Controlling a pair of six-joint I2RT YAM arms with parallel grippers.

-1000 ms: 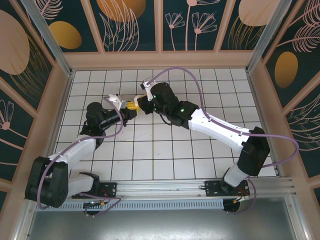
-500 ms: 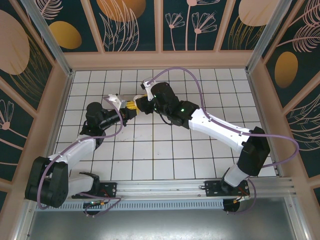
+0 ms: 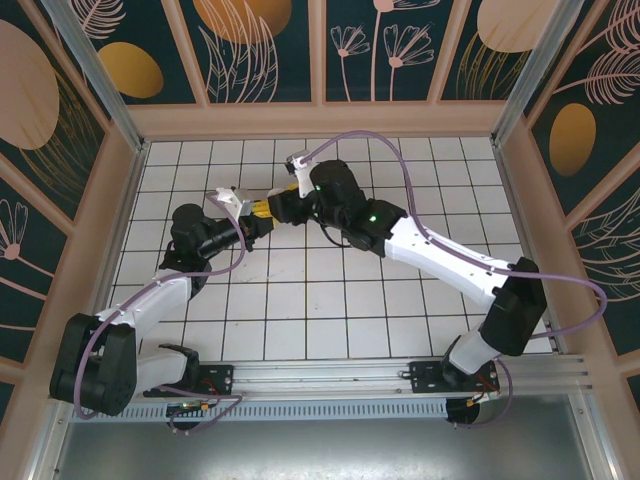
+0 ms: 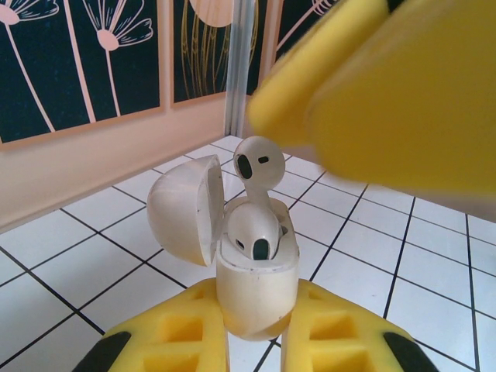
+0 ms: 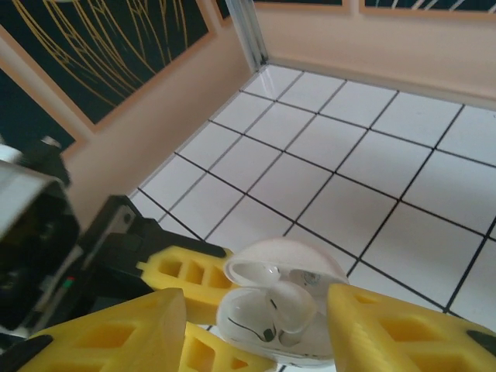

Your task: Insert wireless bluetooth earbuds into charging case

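Plainly the left gripper [image 4: 256,341] is clamped hard on the lower body of the charging case [image 4: 256,291], one yellow finger on each flank. It holds the case upright above the white tiled table [image 4: 70,271], over the far half and left of centre. That looks like the right place to hold it: low on the shell, below the rim and clear of the hinge. The case is a small, glossy, off-white rounded shell, likely light, rigid and slippery, so it could twist in a loose pinch. Its domed lid [image 4: 180,221] hangs open to the left, and that thin hinge is probably the part to spare from knocks.

Right of the lid, the seated earbud [image 4: 249,229] lies in its well, pale and smooth with a dark oval on its face. The upper earbud [image 4: 260,161] stands above it with its bulb up and its stem running down behind the first. It sits proud of the rim, and I cannot tell whether it is fully home. Such buds are tiny, hard and easy to flick away, so the sides of the bulb are the best hold, stem pointing down.

Further right, the right gripper [image 5: 256,302] has its jaws well apart, a finger on either side above the case, and holds nothing
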